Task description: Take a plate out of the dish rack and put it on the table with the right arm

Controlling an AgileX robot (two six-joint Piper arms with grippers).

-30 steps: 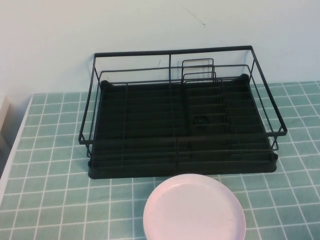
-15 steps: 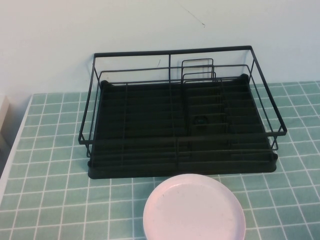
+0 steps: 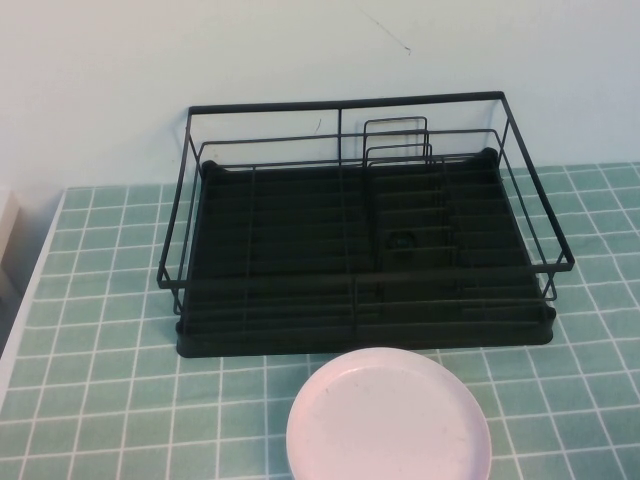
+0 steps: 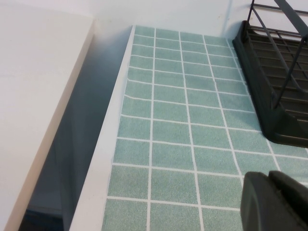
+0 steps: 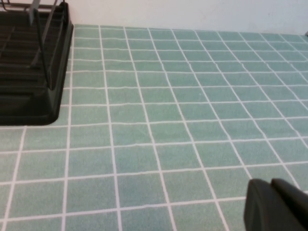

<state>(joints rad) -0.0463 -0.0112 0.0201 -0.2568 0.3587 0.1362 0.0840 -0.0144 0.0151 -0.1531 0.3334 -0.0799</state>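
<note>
The pale pink plate [image 3: 388, 420] lies flat on the teal tiled table [image 3: 100, 380], just in front of the black wire dish rack [image 3: 360, 250], whose ribbed tray holds nothing. Neither arm shows in the high view. My left gripper [image 4: 270, 185] hangs shut over the table near its left edge, with the rack's left end [image 4: 274, 72] beyond it. Over bare tiles to the right of the rack's right end [image 5: 33, 62] is my right gripper [image 5: 269, 190], shut with nothing in it. The plate is out of both wrist views.
A pale wall runs behind the rack. The table's white left edge [image 4: 103, 159] drops to a dark gap beside a white surface [image 4: 33, 96]. Open tiles [image 5: 192, 96] stretch right of the rack.
</note>
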